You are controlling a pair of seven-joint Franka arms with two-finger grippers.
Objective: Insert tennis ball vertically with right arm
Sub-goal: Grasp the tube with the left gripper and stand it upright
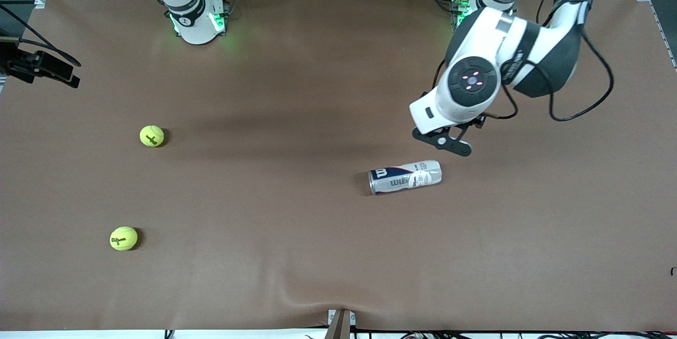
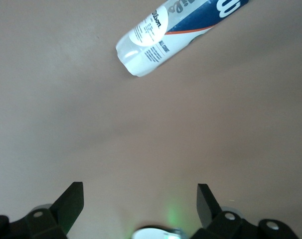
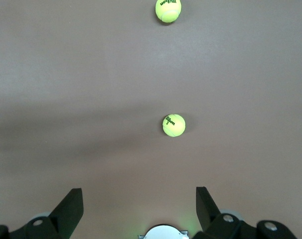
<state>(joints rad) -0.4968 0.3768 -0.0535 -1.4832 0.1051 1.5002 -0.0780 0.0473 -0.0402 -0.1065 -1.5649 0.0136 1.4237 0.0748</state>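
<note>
Although the front view shows only part of the right gripper, at the left edge, you see the right gripper (image 3: 136, 209) in its wrist view, fingers wide apart and empty, above bare table (image 1: 296, 254) with two tennis balls (image 1: 152, 136) (image 1: 124, 238) ahead. The left gripper (image 2: 138, 206), also spread and empty, hangs just beside the can (image 1: 405, 176), which lies on its side.

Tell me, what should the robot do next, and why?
Probably the left gripper, open over bare table beside the can, should come down and grasp it. The can lies on its side, so a ball could not drop in from above until it stands up. Both tennis balls sit untouched toward the right arm's end, and the right gripper is open above them.
</note>
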